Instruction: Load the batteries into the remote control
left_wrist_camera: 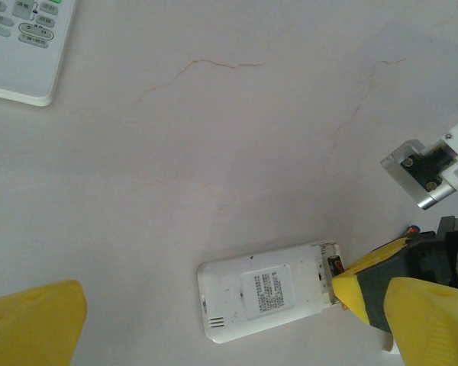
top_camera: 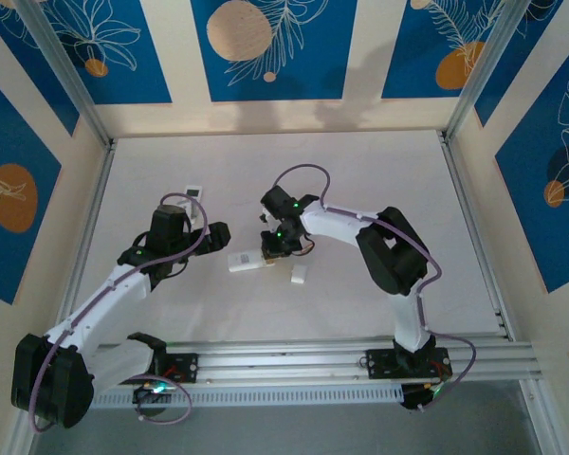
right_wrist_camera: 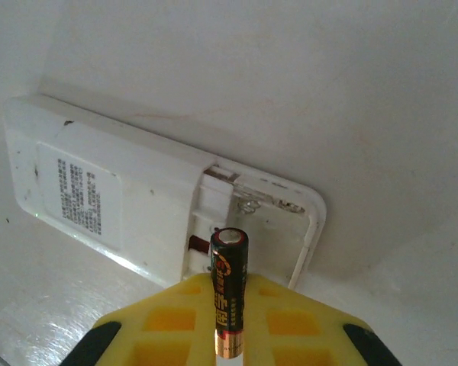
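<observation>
The white remote [top_camera: 245, 261] lies face down mid-table, label up [left_wrist_camera: 267, 293], its battery compartment [right_wrist_camera: 263, 225] uncovered at the right end. My right gripper [right_wrist_camera: 229, 305] is shut on one battery [right_wrist_camera: 229, 290], dark and coppery-orange, standing upright between the yellow fingers [right_wrist_camera: 168, 320]. The battery's top end hovers just at the compartment's near edge, and the same battery [left_wrist_camera: 337, 265] touches the remote's open end. My left gripper [left_wrist_camera: 233, 305] is open, its yellow fingers [left_wrist_camera: 30, 324] spread wide to either side of the remote, not touching it. From above it sits left of the remote [top_camera: 215, 234].
A second white remote [top_camera: 192, 197], buttons up [left_wrist_camera: 19, 42], lies behind the left gripper. A small white cover piece [top_camera: 297, 275] rests just right of the face-down remote. The right arm's wrist bracket [left_wrist_camera: 431, 171] hangs close above the remote's right end.
</observation>
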`<action>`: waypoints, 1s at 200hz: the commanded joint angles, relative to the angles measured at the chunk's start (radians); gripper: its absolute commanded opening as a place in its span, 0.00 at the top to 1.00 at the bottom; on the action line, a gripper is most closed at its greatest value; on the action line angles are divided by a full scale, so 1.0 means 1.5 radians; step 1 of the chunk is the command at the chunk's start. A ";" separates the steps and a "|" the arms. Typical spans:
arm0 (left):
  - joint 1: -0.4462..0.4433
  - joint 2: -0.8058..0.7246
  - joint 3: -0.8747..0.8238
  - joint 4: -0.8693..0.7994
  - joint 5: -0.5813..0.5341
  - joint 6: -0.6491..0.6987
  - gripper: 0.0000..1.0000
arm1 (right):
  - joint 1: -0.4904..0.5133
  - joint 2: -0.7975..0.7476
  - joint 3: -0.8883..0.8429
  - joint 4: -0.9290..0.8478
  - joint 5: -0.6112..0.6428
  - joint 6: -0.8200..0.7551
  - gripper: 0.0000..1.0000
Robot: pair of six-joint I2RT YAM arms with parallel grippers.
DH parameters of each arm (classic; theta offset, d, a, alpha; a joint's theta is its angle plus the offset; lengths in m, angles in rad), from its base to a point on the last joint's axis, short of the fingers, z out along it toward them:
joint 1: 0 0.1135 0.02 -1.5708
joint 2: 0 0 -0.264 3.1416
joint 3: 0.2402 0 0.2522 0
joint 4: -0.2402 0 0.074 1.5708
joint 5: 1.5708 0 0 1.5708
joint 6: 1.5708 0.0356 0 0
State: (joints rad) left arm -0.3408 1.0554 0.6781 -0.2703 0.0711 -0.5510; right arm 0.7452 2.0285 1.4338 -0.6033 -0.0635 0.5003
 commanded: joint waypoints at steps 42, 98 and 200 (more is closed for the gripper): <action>0.003 0.008 0.013 0.005 0.014 -0.009 0.00 | 0.001 0.020 0.034 -0.035 -0.029 0.017 0.71; 0.001 0.077 -0.005 0.040 0.125 -0.034 0.07 | -0.001 -0.003 0.034 -0.049 -0.031 0.025 0.73; -0.023 0.329 0.050 0.051 0.207 -0.033 0.45 | -0.003 0.041 0.036 -0.044 -0.013 0.010 0.85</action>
State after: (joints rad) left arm -0.3614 1.4986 0.7254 -0.2073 0.3260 -0.6090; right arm 0.7441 2.0544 1.4712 -0.6510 -0.0788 0.5220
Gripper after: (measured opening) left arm 0.590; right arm 0.169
